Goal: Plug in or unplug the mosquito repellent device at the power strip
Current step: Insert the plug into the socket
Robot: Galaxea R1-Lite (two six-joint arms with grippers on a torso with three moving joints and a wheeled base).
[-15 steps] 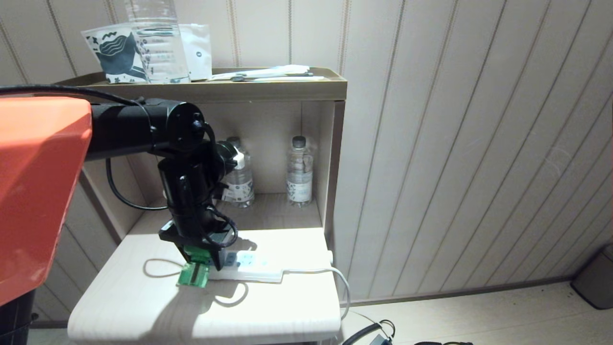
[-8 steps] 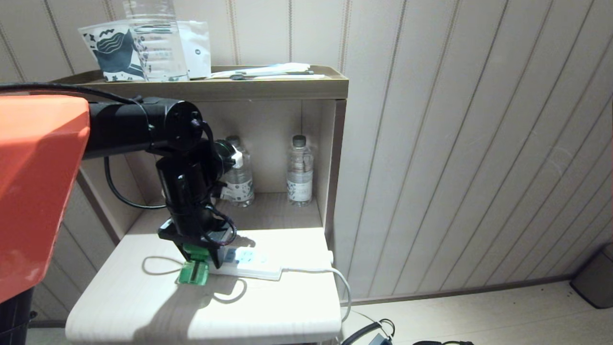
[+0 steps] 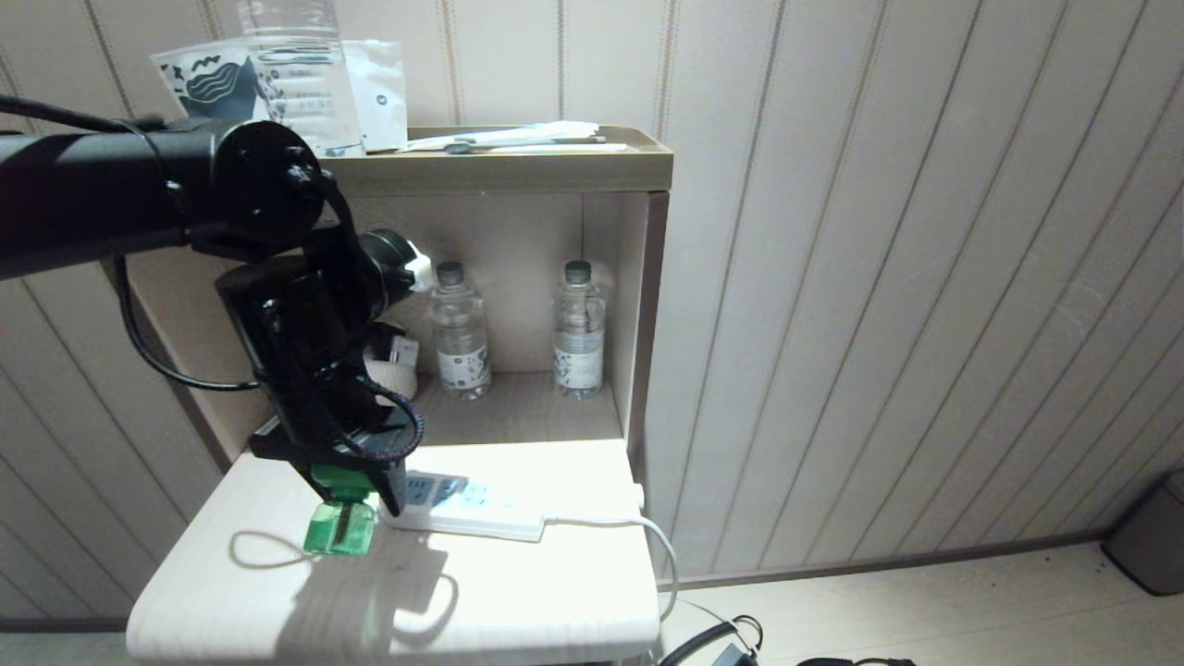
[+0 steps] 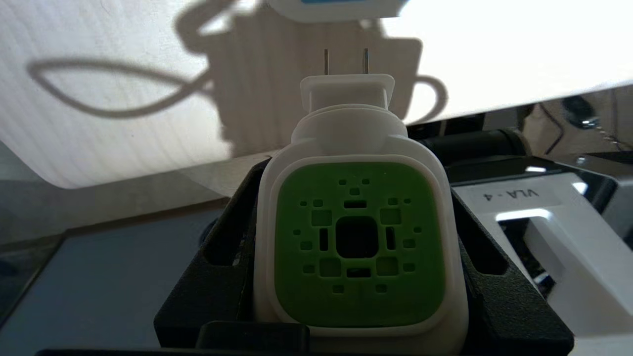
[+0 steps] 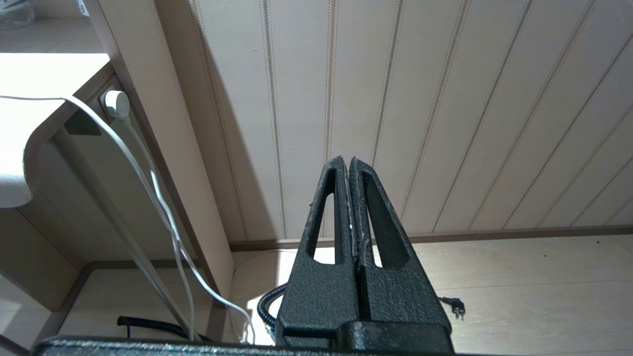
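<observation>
My left gripper [image 3: 356, 495] points down over the small white table [image 3: 518, 601] and is shut on the mosquito repellent device [image 3: 342, 523], just left of the power strip [image 3: 462, 504]. The device's translucent green bottle hangs below the fingers, close to the tabletop. In the left wrist view the white head with its green face [image 4: 356, 242] sits between the black fingers [image 4: 227, 237]. Its two metal prongs [image 4: 346, 62] are bare and point at the strip's end [image 4: 336, 7], a short gap away. My right gripper [image 5: 349, 159] is parked low beside the table, shut and empty.
Two clear water bottles [image 3: 461, 333] [image 3: 578, 328] and a mug [image 3: 393, 375] stand in the shelf niche behind the table. The strip's white cord [image 3: 647, 532] drops over the table's right edge. Panelled wall lies to the right, with a bin [image 3: 1152, 541] on the floor.
My left arm has swung left, carrying the device away from the end of the power strip. The strip has stayed where it was.
</observation>
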